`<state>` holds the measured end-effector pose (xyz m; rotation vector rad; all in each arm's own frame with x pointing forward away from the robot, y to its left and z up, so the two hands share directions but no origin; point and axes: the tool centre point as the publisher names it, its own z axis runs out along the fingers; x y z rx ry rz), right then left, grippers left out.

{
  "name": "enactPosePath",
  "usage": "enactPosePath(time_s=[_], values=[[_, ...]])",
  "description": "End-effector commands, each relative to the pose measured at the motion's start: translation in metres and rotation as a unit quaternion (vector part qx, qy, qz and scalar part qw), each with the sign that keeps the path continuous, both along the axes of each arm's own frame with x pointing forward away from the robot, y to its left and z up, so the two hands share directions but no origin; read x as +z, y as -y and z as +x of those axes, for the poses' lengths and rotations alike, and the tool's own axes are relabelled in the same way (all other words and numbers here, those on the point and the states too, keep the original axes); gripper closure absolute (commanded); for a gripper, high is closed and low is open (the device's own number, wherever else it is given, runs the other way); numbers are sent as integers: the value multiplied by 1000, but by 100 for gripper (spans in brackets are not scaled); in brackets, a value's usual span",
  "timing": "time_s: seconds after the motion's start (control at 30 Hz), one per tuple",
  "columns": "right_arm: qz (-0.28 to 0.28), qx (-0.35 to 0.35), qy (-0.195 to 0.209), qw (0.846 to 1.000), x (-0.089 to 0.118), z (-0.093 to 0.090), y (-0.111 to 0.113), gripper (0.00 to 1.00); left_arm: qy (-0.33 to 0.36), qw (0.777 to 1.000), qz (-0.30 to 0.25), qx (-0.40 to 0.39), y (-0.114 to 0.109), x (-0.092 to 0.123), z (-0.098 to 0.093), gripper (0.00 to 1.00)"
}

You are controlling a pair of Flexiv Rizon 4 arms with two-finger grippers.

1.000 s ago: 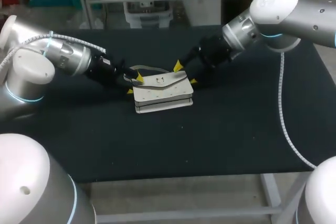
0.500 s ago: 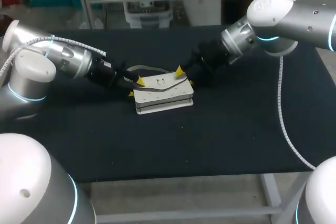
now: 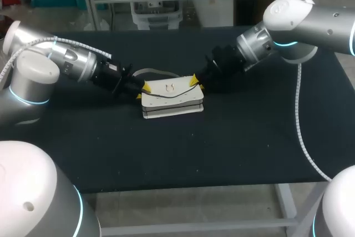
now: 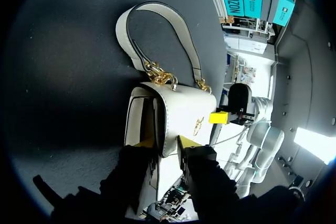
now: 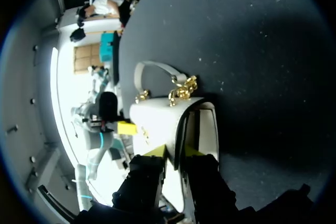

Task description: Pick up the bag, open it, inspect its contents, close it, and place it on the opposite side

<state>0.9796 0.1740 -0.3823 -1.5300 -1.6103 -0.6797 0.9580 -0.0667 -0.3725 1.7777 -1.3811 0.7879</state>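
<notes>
Head view: left hand (image 3: 142, 92) and right hand (image 3: 197, 83) both pinched nearly closed on the bag (image 3: 172, 102) flap's ends, good hold I'd say, since it looks light, stiff, slick.

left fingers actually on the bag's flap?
Touching. Left wrist view: the left gripper has a yellow finger on each face of the flap at its edge, no gap.

Robotics lab: left arm (image 3: 66, 62), right arm (image 3: 294, 20) flanking black-topped table (image 3: 233, 148), metal frame legs.
</notes>
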Motion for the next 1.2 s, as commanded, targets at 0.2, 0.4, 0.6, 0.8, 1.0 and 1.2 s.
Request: enactPosePath(time_s=[0.2, 0.4, 0.6, 0.8, 1.0, 1.2], values=[[-9, -27, 25, 999, 10, -15, -9, 1, 12, 1000, -2, -1, 10, 7, -1, 43], [-8, -36, 21, 999, 1, -14, -12, 40, 5, 1000, -4, -4, 14, -2, 3, 56], [-6, -49, 8, 999, -12, -13, -11, 53, -15, 1000, -5, 5, 15, -12, 12, 77], [-7, -53, 0, 999, -20, -13, -11, 65, -25, 1000, -3, 13, 14, -20, 14, 97], [-3, -58, 15, 998, -8, -11, -10, 100, -1, 1000, -7, 8, 12, -7, 7, 100], [4, -66, 36, 997, 7, -11, -9, 92, 22, 1000, -8, 4, 14, 5, 1, 34]])
